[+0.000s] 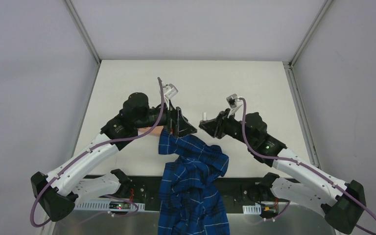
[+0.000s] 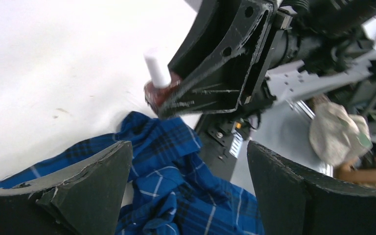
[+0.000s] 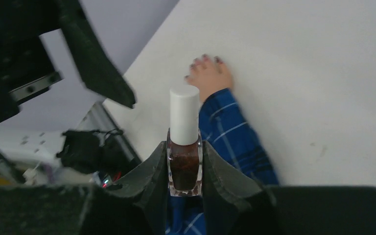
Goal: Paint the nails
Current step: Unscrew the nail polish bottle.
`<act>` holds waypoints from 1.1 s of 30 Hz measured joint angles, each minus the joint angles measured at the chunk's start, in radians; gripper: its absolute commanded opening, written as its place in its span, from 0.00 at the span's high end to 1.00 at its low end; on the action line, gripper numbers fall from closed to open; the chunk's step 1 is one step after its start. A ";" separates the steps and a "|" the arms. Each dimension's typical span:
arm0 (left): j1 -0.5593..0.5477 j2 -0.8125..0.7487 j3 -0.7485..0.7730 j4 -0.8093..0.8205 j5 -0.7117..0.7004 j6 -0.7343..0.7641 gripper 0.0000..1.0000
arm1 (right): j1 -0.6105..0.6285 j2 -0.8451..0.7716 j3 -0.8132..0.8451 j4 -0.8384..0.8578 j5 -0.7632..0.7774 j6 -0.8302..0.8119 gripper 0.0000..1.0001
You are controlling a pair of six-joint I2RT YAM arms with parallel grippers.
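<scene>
In the right wrist view a pale pinkish hand point(image 3: 214, 77) lies flat on the white table, its dark reddish-purple nails point(image 3: 204, 59) pointing away, with a blue plaid sleeve point(image 3: 235, 137) behind it. My right gripper point(image 3: 184, 166) is shut on a small polish bottle point(image 3: 184, 169) of dark red polish with a white cap point(image 3: 184, 115), held upright near the hand. My left gripper point(image 2: 186, 164) is open and empty above the sleeve point(image 2: 176, 196), facing the bottle point(image 2: 159, 85). From the top, the left gripper point(image 1: 185, 125) and right gripper point(image 1: 206, 123) nearly meet, and the left arm covers most of the hand point(image 1: 152, 131).
The plaid sleeve point(image 1: 193, 166) trails from mid-table over the near edge between the two arm bases. Grey walls enclose the white table point(image 1: 254, 83) on the left, right and back. A crumpled beige cloth point(image 2: 338, 134) lies off the table in the left wrist view.
</scene>
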 measured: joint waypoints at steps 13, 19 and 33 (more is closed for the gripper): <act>-0.007 0.000 0.006 0.042 0.229 0.027 0.11 | 0.055 -0.085 0.000 -0.076 -0.235 0.105 1.00; -0.007 0.055 0.007 0.076 0.297 0.029 0.11 | 0.080 -0.107 0.000 -0.096 -0.296 0.111 1.00; -0.007 0.082 0.028 0.095 0.513 0.031 0.10 | 0.145 0.019 0.006 0.024 -0.486 0.044 1.00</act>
